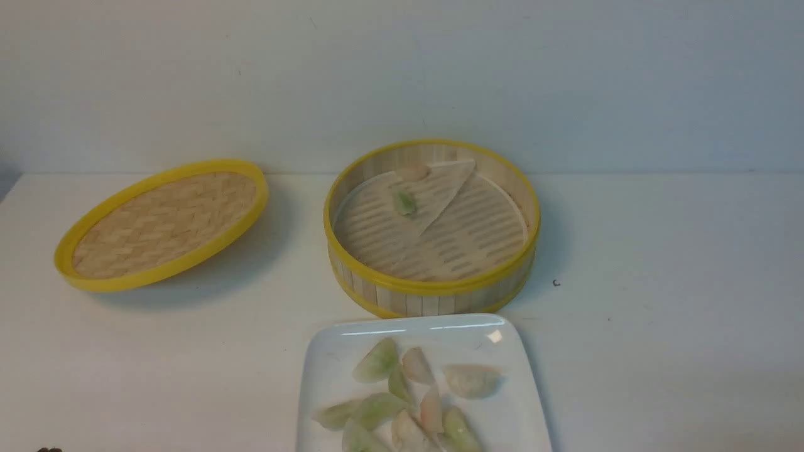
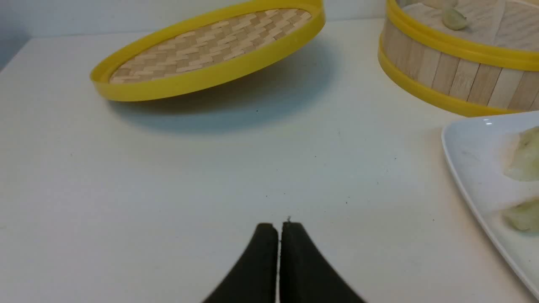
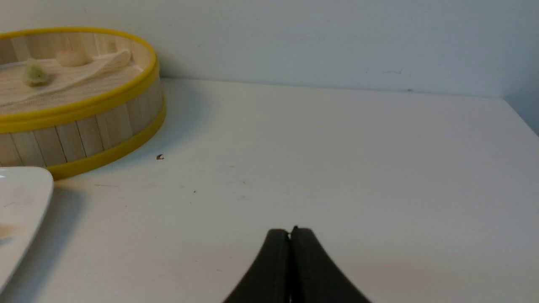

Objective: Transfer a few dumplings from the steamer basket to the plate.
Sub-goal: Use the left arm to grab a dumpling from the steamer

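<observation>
The plate (image 1: 326,367), at the near edge of the table (image 1: 659,351), is cut off below. Roughly ten overlapping dumplings (image 1: 377,361) lie on it, and two more sit in the steamer basket (image 1: 433,290) mid-table. The left gripper (image 2: 278,227) and right gripper (image 3: 289,232) are each pressed closed, empty.

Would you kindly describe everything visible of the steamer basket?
The steamer basket is round, with a pale upright bamboo-slat wall, yellow top and bottom rims and a slatted floor. It stands upright and uncovered on the white table, just behind the plate. Its paper liner is partly folded over; one green dumpling and one pinkish dumpling lie toward the far wall.
</observation>
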Available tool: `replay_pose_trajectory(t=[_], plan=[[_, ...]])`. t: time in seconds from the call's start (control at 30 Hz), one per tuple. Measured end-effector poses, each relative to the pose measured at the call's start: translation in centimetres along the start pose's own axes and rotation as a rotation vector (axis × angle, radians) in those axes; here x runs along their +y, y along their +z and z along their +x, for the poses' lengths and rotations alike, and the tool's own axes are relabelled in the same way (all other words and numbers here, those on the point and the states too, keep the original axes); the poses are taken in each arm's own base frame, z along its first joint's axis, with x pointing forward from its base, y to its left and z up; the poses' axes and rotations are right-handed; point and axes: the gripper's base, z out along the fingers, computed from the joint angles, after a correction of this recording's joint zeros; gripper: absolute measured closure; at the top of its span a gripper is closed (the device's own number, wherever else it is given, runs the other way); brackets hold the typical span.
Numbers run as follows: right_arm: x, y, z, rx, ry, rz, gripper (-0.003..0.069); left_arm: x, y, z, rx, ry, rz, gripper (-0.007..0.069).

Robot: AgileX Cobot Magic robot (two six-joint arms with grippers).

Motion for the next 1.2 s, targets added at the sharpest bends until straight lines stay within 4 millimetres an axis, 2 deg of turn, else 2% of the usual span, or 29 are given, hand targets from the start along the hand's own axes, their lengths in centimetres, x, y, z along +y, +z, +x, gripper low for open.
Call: replay_pose_trajectory(t=[1.2], plan=[[0.0,0.0,0.0,0.0,0.0,0.0,0.0673,0.09,0.0,0.0,0.0,0.031,-0.01,0.0631]])
